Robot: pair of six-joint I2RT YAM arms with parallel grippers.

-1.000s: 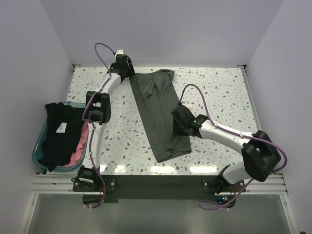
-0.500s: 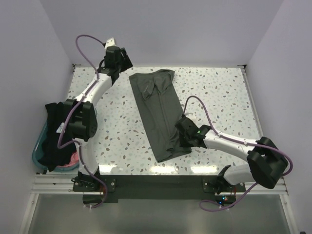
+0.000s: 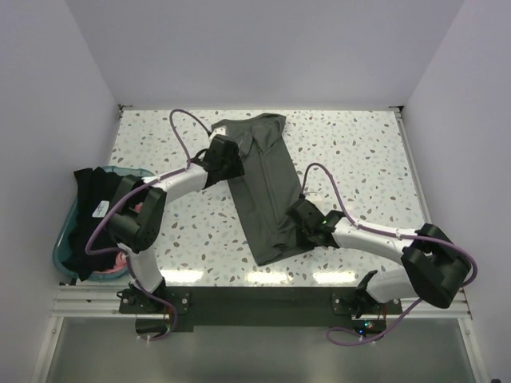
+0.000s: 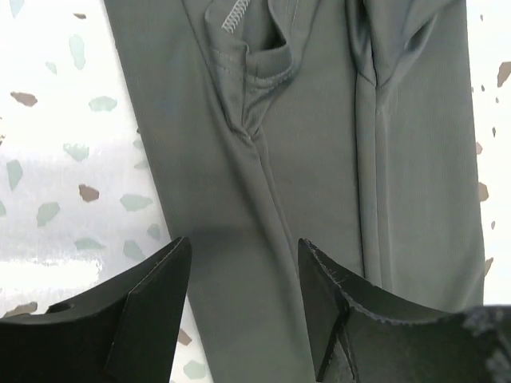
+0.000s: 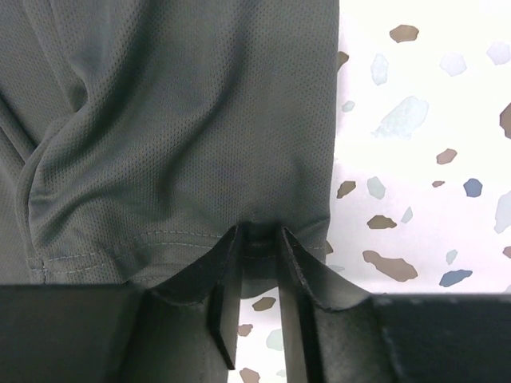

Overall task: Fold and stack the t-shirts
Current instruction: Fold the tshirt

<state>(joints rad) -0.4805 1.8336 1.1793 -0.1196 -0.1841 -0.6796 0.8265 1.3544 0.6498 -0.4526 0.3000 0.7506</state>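
Observation:
The dark olive-green t-shirt (image 3: 263, 179) lies folded into a long strip on the speckled table, running from the back centre toward the front. My left gripper (image 3: 230, 159) is open, low over the shirt's left edge near the collar end; in the left wrist view (image 4: 243, 267) cloth (image 4: 319, 120) fills the space between the fingers. My right gripper (image 3: 295, 227) is at the shirt's near right corner; in the right wrist view (image 5: 259, 243) its narrow jaws are still a little open over the stitched hem (image 5: 176, 120). The black t-shirt (image 3: 94, 219) and the pink t-shirt (image 3: 134, 231) lie in the tub.
A teal plastic tub (image 3: 64, 254) stands on the table at its left edge. Bare speckled table (image 3: 359, 152) lies right of the shirt, and more of it (image 3: 192, 223) lies left of the shirt. White walls close in at the back and sides.
My left arm has swung from the far left corner to the shirt's left edge. My right gripper has slid a little along the near hem and is still closing on it.

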